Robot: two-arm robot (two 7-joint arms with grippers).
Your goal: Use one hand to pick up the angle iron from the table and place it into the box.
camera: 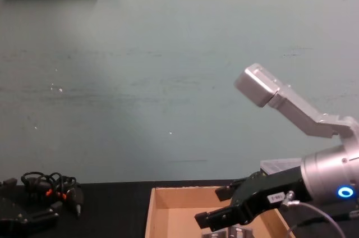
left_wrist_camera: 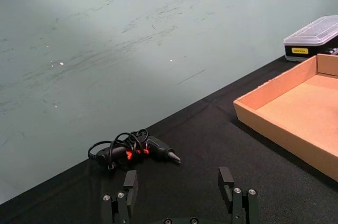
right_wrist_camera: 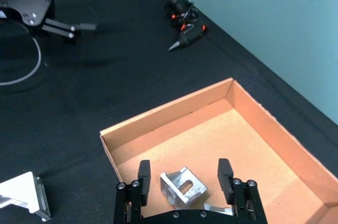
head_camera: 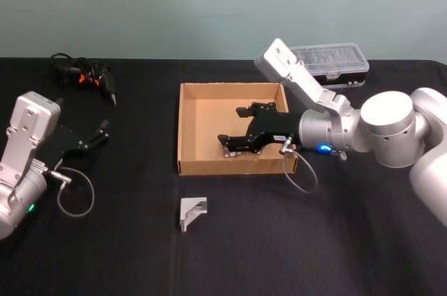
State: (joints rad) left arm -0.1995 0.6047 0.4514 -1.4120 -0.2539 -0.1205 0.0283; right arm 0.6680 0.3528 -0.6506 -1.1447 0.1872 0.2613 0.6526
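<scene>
Right black gripper (right_wrist_camera: 184, 165): jaws wide apart, holding nothing. Just beneath them we see a small silver metal angle iron (right_wrist_camera: 182, 187) lying inside the shallow tan cardboard box (right_wrist_camera: 163, 110), so we'd call that one delivered. A second grey bracket (head_camera: 192, 213) waits on the matte black table (head_camera: 126, 240), near the box's front wall. The left gripper (left_wrist_camera: 178, 173) sits parked, open and empty. We can't read the yellow sticker on the clear-lidded case (left_wrist_camera: 311, 34).
</scene>
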